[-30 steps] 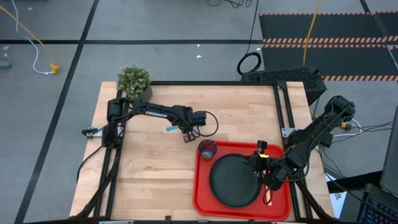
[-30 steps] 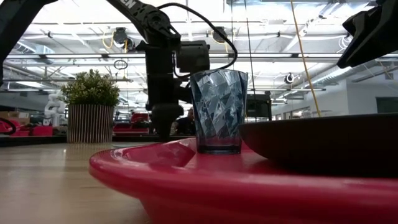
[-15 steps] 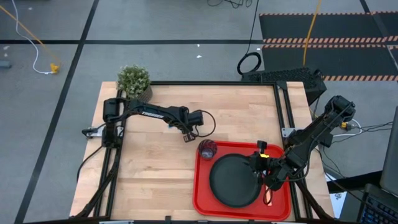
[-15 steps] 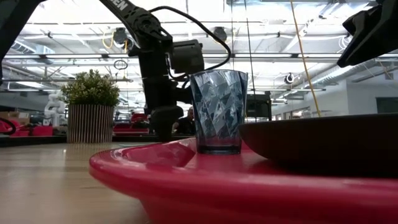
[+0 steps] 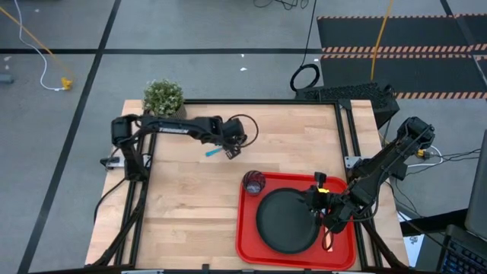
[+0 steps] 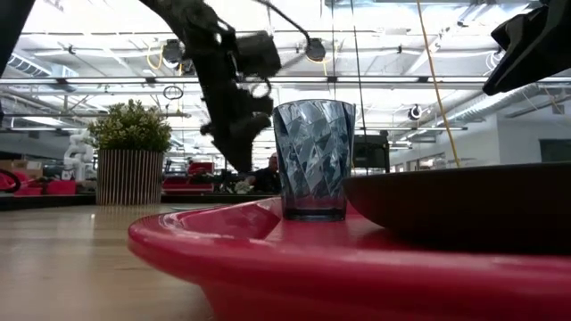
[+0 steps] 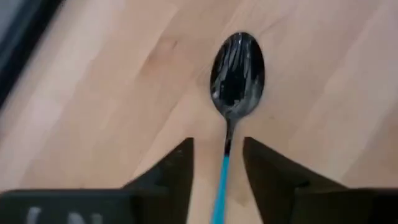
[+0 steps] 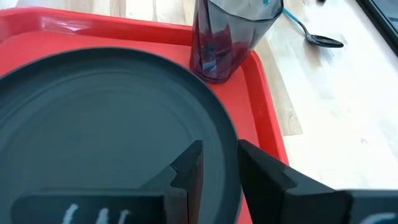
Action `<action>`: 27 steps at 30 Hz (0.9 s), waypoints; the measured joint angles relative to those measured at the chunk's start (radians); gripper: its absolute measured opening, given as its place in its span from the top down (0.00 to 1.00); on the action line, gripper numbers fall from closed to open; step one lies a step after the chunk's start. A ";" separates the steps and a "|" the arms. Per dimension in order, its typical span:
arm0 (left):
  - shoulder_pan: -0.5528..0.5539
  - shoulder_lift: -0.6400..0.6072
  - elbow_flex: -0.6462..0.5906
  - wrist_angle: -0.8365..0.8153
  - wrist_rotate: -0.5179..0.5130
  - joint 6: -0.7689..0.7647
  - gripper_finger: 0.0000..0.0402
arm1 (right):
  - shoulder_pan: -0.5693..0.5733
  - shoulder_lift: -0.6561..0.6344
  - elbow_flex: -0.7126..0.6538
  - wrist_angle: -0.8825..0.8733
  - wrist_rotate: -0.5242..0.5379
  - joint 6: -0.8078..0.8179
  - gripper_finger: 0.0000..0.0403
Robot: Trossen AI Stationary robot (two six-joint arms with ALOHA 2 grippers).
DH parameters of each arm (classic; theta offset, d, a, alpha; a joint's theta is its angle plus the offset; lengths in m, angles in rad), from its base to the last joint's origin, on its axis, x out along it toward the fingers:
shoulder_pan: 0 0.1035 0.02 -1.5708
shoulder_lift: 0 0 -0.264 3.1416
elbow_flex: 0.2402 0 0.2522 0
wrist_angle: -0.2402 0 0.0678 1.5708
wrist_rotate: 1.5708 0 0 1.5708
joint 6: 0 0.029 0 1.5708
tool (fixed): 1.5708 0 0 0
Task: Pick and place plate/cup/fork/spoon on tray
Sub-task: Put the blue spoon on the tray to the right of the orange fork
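Observation:
The spoon (image 7: 236, 74), with a dark bowl and a light blue handle (image 5: 213, 152), lies flat on the wooden table left of the tray's far end. My left gripper (image 7: 217, 146) hangs open above its handle, one finger on either side, touching nothing. The red tray (image 5: 247, 243) carries the black plate (image 5: 288, 221), the glass cup (image 5: 253, 183) upright in its far left corner, and an orange sliver that looks like the fork (image 5: 328, 240) right of the plate. My right gripper (image 8: 221, 149) is open above the plate's right rim, with nothing between its fingers.
A potted plant (image 5: 163, 99) stands at the table's far left corner. Bare wood lies left of the tray (image 8: 267, 93) and near the front edge. The black frame rails (image 5: 346, 129) run along the table's sides.
My left gripper has risen from the table and drawn back toward the far left, tipping less steeply downward. The spoon stays on the wood. My right arm has kept still.

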 joint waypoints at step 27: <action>-0.002 0.194 0.003 0.035 0.084 0.106 0.96 | 0.000 0.000 0.000 0.046 -0.001 -0.034 0.78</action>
